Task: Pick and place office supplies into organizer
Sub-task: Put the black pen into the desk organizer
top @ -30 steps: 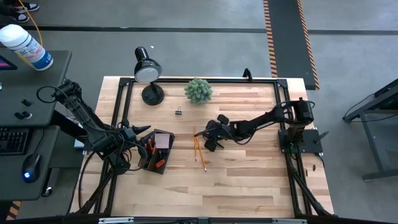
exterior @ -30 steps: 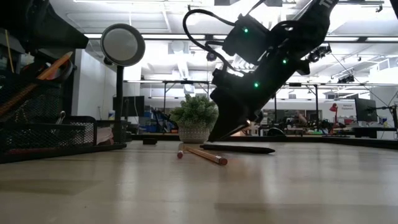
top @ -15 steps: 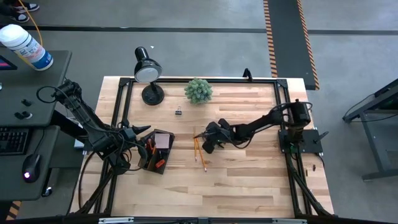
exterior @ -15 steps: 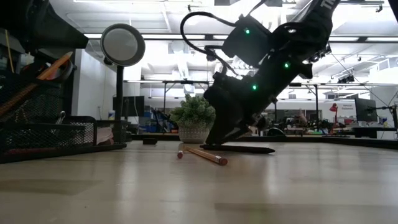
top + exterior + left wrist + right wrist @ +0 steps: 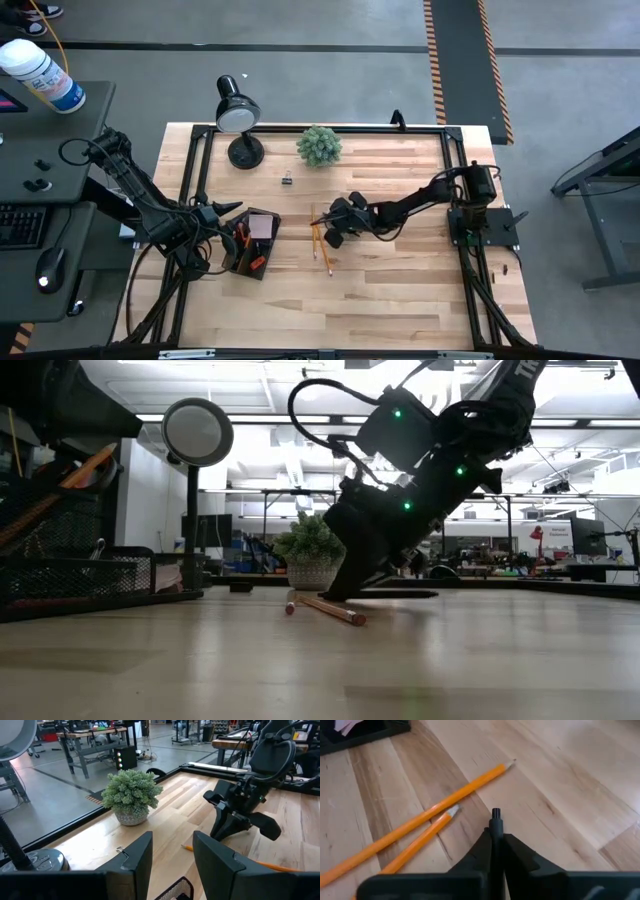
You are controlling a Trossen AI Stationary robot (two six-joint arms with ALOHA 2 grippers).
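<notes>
**Right claw clamped on a dark pen beside two pencils**

In the right wrist view we see what the other views hide: the right claw (image 5: pixel 494 841) has its fingers pressed together on a thin dark pen (image 5: pixel 495 822), whose tip pokes out just above them. From overhead this is only a dark mass at mid-table, the right claw (image 5: pixel 335 222) low over the table (image 5: pixel 400 300) just beside the pencils (image 5: pixel 321 246).

We count two yellow-orange pencils (image 5: pixel 427 822), lying close together at a slight angle to each other, sharpened tips towards the pen. The low view shows two pencils (image 5: pixel 325 608) flat on the wood, with the claw's tip down at the table surface behind them.

One organizer (image 5: pixel 252 243), a black mesh caddy, sits on the table's left part, well apart from the pencils; it holds red-handled scissors (image 5: pixel 241 238) and a pale pink sticky-note pad (image 5: pixel 261 226). The left claw (image 5: pixel 226 209) waits just beside it, fingers apart (image 5: pixel 137 857), holding nothing.

We also count one small binder clip (image 5: pixel 287 179), one green potted plant (image 5: pixel 319 146) and one desk lamp (image 5: pixel 238 120), all towards the table's far edge.
</notes>
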